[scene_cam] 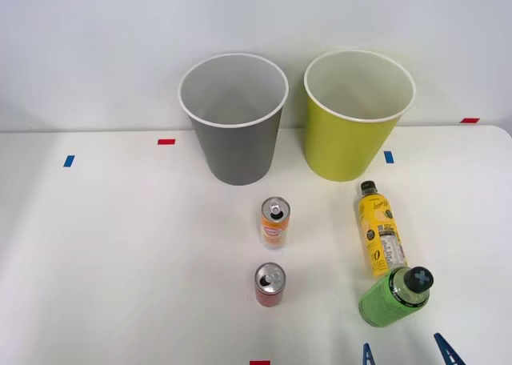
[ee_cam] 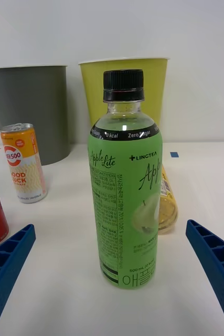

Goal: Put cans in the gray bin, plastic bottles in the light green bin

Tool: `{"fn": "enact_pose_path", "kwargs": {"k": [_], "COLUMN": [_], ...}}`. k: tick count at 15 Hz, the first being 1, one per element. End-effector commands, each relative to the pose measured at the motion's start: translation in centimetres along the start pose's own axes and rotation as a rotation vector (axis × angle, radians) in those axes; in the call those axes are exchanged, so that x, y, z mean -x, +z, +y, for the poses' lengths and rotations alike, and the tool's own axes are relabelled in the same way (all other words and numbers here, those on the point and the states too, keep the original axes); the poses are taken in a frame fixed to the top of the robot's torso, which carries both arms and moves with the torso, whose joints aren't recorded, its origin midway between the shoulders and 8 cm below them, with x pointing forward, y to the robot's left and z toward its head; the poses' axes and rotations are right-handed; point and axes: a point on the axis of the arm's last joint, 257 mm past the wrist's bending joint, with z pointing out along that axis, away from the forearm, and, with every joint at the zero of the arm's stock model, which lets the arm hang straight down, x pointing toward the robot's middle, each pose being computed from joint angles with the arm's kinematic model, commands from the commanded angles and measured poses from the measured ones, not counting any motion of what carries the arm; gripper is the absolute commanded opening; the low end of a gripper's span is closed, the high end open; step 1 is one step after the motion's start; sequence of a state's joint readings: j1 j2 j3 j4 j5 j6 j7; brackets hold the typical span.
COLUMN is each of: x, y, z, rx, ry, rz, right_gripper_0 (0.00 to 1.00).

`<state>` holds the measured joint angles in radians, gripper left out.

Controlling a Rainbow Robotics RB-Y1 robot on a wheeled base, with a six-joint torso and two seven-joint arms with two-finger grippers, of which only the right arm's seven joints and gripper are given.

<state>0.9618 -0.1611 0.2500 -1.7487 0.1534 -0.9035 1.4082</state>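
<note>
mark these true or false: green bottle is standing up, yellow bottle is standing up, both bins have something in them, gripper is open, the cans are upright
1. The green bottle stands upright: true.
2. The yellow bottle stands upright: false, it lies on its side on the table.
3. Both bins hold something: false, the gray bin and the light green bin look empty.
4. The right gripper is open: true, its fingers flank the green bottle without touching.
5. The orange can and red can stand upright: true.
</note>
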Motion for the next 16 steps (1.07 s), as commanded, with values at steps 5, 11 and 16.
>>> {"fn": "enact_pose_path", "kwargs": {"k": [5, 11, 16], "x": [0.0, 0.0, 0.0], "y": [0.0, 0.0, 0.0], "z": [0.0, 0.0, 0.0], "rx": [0.0, 0.0, 0.0], "ry": [0.0, 0.0, 0.0], "rz": [0.0, 0.0, 0.0], "right_gripper_0": [1.0, 1.0, 1.0]}}
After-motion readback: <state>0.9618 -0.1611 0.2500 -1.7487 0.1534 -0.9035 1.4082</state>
